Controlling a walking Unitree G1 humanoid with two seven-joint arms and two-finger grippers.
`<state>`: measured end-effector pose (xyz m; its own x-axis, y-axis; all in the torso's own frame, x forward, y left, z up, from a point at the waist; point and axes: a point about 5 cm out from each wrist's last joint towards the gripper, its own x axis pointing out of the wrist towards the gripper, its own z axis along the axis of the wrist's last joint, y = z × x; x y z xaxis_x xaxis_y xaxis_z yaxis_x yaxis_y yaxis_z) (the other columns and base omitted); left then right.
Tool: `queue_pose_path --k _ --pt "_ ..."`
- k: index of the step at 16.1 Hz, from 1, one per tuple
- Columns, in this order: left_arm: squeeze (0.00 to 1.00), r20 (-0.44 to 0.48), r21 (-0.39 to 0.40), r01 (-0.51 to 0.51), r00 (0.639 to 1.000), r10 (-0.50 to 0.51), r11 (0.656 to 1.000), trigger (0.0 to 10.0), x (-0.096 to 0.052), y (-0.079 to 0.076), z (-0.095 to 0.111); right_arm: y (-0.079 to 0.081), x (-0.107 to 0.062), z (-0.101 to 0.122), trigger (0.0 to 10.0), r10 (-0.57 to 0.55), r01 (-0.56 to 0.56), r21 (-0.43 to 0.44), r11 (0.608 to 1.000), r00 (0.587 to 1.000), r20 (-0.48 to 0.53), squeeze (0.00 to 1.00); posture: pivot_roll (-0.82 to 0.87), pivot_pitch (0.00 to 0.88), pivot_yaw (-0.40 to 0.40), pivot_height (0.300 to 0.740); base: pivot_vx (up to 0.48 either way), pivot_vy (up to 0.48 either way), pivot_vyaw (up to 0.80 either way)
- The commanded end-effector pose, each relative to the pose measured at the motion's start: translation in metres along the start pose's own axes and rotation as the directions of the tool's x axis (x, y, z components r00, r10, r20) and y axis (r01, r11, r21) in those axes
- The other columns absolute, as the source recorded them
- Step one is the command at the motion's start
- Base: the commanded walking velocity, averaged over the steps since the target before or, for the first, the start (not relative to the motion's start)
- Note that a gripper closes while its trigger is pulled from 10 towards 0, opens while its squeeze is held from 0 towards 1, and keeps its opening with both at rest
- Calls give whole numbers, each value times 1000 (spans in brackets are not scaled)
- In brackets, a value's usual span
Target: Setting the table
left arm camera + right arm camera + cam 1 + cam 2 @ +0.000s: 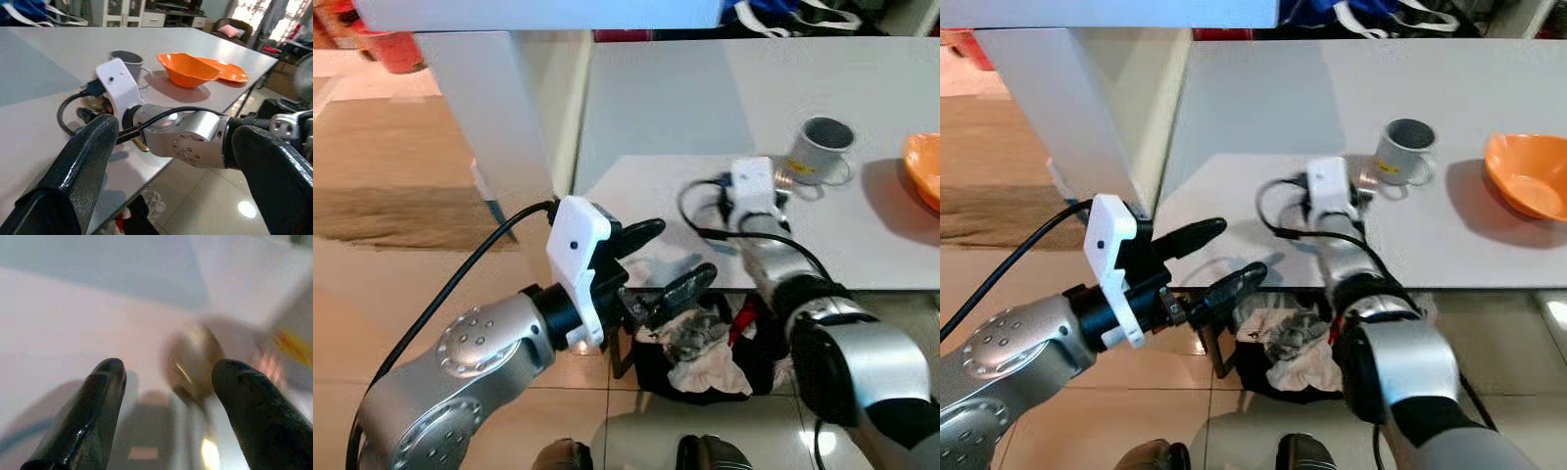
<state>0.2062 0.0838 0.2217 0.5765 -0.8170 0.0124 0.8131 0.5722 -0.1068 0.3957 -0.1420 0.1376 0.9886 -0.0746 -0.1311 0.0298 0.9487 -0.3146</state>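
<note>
Spoon (191, 363) between right pincer (168, 396) fingers

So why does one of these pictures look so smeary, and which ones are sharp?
Right wrist view: blurred, with the spoon between the open right gripper fingers a golden smear. Left wrist view: the bowl is crisp, the near fingers soft, windows behind blown out. Eye views: fairly sharp, with floor glare and soft shadows beside the mug.
</note>
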Motion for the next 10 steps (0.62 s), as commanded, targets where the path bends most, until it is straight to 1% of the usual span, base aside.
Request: queue_pose_path --k 1,2,3,5,6,7,8,9,10 --pt "0 -6 18 -9 1000 10 1000 10000 3 4 -2 -1 4 29 10000 1 1 -13 1000 993 121 0 144 55 32 728 0 0 0" --pt "0 -10 32 -46 999 46 998 10000 5 11 -5 -3 5 42 10000 -3 5 -9 1000 984 180 0 131 46 28 728 0 0 0" --pt "0 -18 65 -131 991 133 989 10000 8 24 -13 -11 5 58 10000 -35 37 0 999 965 259 0 108 27 25 728 0 0 0" --pt "0 -4 52 -228 974 228 972 10000 10 39 -21 -24 5 65 10000 -91 92 10 996 947 309 0 70 3 21 728 0 0 0" --pt "0 -6 48 -269 963 269 962 10000 11 46 -29 -36 3 64 10000 -139 147 2 989 930 341 0 51 0 19 728 0 0 0" --pt "0 3 37 -296 955 296 955 10000 13 50 -35 -49 1 55 10000 -208 217 10 976 919 335 0 21 0 15 728 0 0 0" --pt "0 10 34 -299 954 299 954 10000 14 51 -37 -54 0 50 10000 -232 240 16 971 916 326 0 21 0 15 728 0 0 0" --pt "0 14 42 -295 955 295 954 10000 17 51 -42 -61 -6 37 10000 -267 281 4 960 909 319 0 8 0 14 728 0 0 0" --pt "0 28 18 -296 955 295 955 10000 21 51 -45 -67 -16 22 10000 -311 335 -15 942 890 334 0 -18 0 17 728 0 -480 0"
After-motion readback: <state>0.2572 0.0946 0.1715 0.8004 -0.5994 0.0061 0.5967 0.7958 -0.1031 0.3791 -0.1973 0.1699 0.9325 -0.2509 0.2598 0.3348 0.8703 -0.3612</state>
